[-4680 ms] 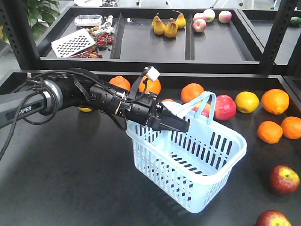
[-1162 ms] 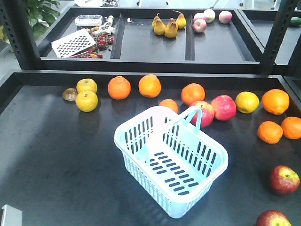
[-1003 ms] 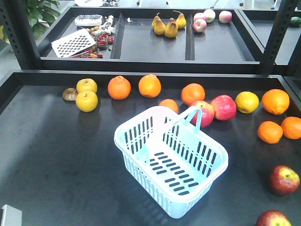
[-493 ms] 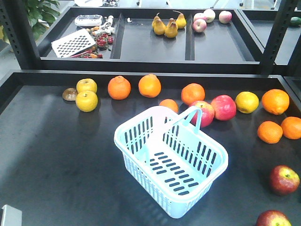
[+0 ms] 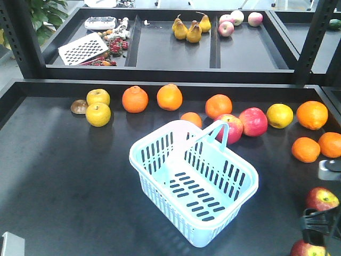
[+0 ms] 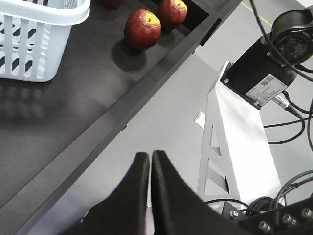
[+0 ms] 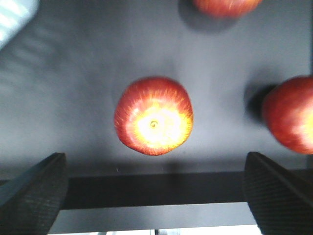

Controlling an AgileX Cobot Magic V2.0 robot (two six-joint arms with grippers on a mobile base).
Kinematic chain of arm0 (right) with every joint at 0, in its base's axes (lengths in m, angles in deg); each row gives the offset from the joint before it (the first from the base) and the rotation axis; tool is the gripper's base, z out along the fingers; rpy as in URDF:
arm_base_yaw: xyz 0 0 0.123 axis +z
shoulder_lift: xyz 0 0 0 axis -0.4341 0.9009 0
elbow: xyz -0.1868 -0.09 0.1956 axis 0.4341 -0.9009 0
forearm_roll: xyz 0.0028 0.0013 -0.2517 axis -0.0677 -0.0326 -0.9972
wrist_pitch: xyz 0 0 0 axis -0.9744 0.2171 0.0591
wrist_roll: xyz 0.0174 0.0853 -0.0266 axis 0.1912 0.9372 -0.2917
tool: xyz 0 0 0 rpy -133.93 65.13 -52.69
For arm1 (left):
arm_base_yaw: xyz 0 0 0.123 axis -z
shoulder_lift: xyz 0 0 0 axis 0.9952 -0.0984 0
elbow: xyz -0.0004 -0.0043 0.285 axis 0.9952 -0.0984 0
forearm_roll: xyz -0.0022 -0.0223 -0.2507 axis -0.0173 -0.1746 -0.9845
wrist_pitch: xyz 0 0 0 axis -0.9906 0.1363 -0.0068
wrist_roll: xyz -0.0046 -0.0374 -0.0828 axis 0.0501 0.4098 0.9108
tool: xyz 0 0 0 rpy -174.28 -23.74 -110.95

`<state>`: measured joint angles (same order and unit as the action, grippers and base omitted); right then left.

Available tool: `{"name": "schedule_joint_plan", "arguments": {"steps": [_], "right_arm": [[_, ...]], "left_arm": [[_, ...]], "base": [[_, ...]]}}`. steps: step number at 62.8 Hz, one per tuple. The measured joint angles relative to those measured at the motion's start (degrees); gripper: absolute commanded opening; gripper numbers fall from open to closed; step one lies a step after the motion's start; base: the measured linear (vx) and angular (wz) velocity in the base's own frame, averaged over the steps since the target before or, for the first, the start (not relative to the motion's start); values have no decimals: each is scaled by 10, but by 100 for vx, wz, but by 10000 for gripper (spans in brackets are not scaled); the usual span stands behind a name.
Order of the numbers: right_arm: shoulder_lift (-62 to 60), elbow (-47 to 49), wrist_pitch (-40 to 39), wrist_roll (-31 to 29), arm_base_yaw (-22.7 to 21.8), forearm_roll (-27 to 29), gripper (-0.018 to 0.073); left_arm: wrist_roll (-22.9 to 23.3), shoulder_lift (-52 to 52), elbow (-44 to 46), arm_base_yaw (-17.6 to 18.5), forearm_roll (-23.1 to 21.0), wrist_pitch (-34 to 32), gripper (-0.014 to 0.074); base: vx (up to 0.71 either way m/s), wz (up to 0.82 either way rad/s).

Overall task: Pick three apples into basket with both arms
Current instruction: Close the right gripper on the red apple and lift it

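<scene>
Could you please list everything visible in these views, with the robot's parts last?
basket: one, pale blue, empty, centre of table.
dark apples: three, maroon-red, table's front right.
pinkish apples: two, behind basket.
oranges: seven, back row and right side.
yellow fruits: three, back row.
brown item: one, back left.
pears: four, yellow, upper shelf.
pale apples: four, upper shelf.
grater: one, white, upper shelf.
left gripper: jaws shut, empty, beyond table edge.
right gripper: jaws open, above a dark apple.

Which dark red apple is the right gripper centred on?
The yellow-patched apple, centred ahead of the open right gripper; a second apple lies at the top edge, a third apple at the right.
</scene>
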<state>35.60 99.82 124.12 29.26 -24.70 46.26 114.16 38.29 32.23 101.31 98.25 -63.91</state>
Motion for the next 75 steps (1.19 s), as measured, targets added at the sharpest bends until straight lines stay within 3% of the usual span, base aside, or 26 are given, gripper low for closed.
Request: {"name": "schedule_joint_plan", "arguments": {"steps": [54, 65, 75], "right_arm": [[309, 18, -127, 11, 0, -8, 627], [318, 21, -132, 13, 0, -11, 452], [311, 21, -133, 13, 0, -11, 139]], "left_arm": [[0, 0, 0, 0, 0, 0, -8], [0, 0, 0, 0, 0, 0, -8], [0, 0, 0, 0, 0, 0, -8]], "base": [[0, 0], [0, 0], [0, 0]]}}
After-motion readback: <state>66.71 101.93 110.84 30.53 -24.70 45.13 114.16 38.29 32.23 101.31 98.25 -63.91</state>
